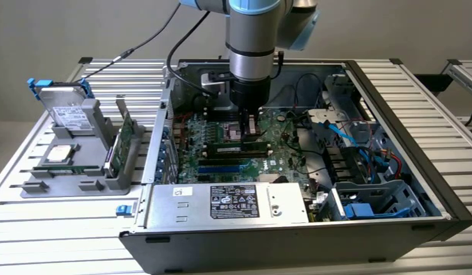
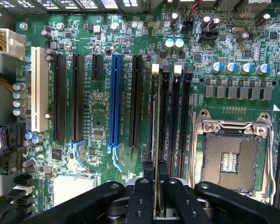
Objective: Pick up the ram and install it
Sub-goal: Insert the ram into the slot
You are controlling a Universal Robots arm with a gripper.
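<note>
Arm: we see the arm [image 1: 251, 34] standing vertical at the top middle of the exterior view, its lower end inside the open computer case [image 1: 297, 252].
Gripper: the gripper [image 1: 249, 133] sits low over the motherboard [image 1: 278, 163], a little above the centre of the exterior view. Its black fingers [image 2: 142, 196] are pinched together on the ram.
Ram: the ram [image 2: 155, 121] stands on edge between the fingers. We see it as a thin green strip running along the memory slot closest to the black expansion slots. We cannot tell whether it is fully seated.
Neighbours: the other memory slots [image 2: 177, 121] lie between the ram and the CPU socket [image 2: 228, 158]. The blue slot [image 2: 114, 93] lies on the ram's other side, one black slot away.
Power supply: the power supply [image 1: 228, 203] lies in the lower middle of the exterior view, at the case's near edge.
Fixture: at the exterior view's left, outside the case, a grey holder [image 1: 68, 172] carries a hard drive [image 1: 64, 109] with blue rails and an upright green expansion card [image 1: 125, 140].
Table: everything rests on a slatted metal table [image 1: 60, 240].
</note>
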